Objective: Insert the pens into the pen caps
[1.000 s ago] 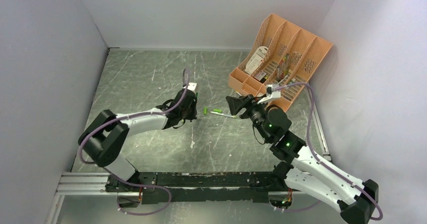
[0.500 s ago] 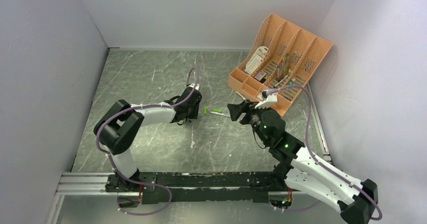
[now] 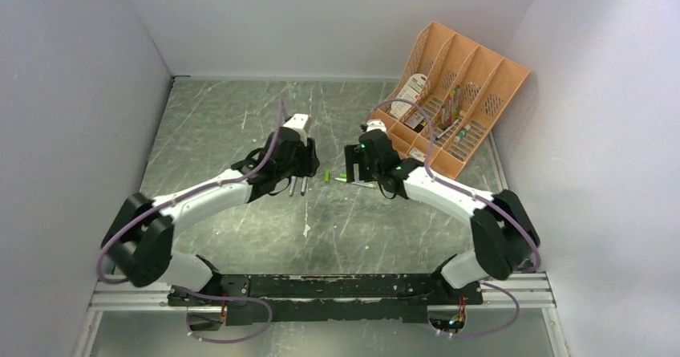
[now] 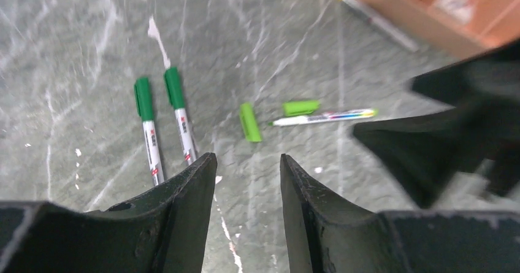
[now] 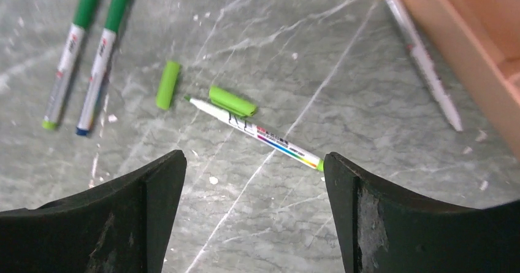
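Overhead and wrist views of a grey marbled table (image 3: 224, 124), with two robot arms meeting near its centre. The left gripper (image 4: 246, 159) hangs with its jaws partly apart and nothing between them. The right gripper (image 5: 254, 157) is spread wide and is also empty. Just under the right gripper lies the uncapped pen (image 5: 257, 132), with its fine tip pointing to 10 o'clock in that wrist view. The near cap (image 5: 232, 101) lies just beside the barrel by the tip, perhaps touching it, and the far cap (image 5: 167, 84) rests a little further off at 9 o'clock. Beyond them, at 10 o'clock, a pair of capped pens (image 5: 98, 64) lie side by side. At 2 o'clock a stray pen (image 5: 422, 58) rests against the orange organizer (image 5: 472, 46). Several risks seem likely from here. The thin pen lies flat and could roll or skid as the jaws close on it. The near cap sits so close that a descending finger may knock it away. The two grippers work in tight quarters and could collide. A tip that is off-line would push the cap along the table rather than seat in it.
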